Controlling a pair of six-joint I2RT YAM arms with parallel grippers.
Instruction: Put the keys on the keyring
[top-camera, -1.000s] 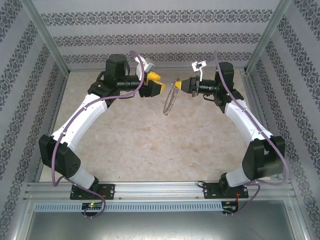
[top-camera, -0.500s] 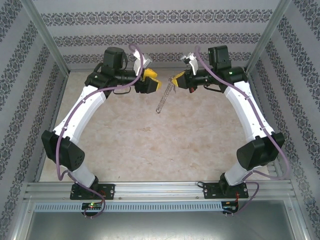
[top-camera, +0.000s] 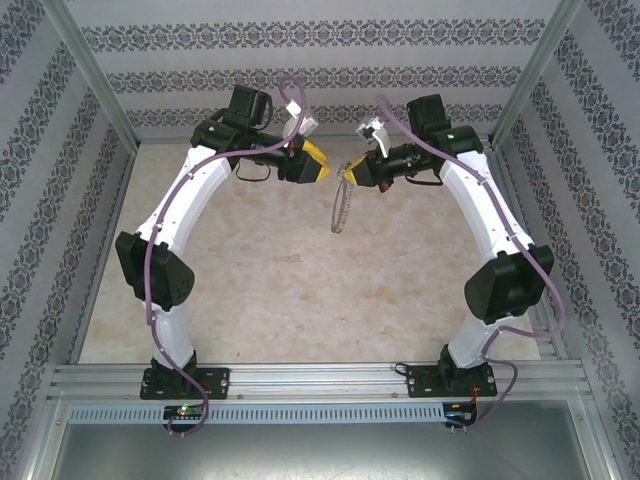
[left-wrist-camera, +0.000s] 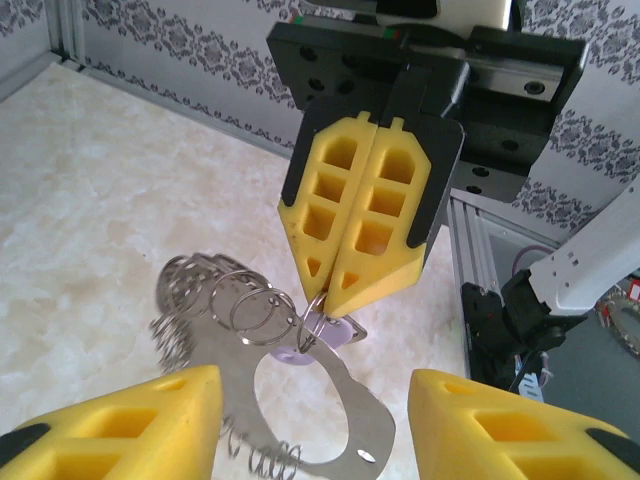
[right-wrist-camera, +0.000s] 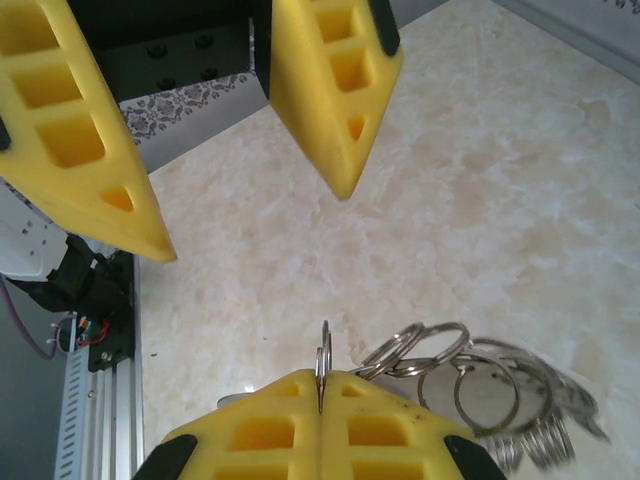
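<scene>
top external view: the right claw (top-camera: 351, 173) is pinched closed on the top of the keyring (top-camera: 342, 208), holding it in the air above the bench (top-camera: 280, 290) with the keys (left-wrist-camera: 215, 300) dangling from it. a pale-purple tag (left-wrist-camera: 300, 352) hangs by the grip. the left claw (top-camera: 320, 168) faces it close by, fingers spread apart, gripping nothing.

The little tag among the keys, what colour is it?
The tag is pale purple, clearest in the left wrist view.
</scene>
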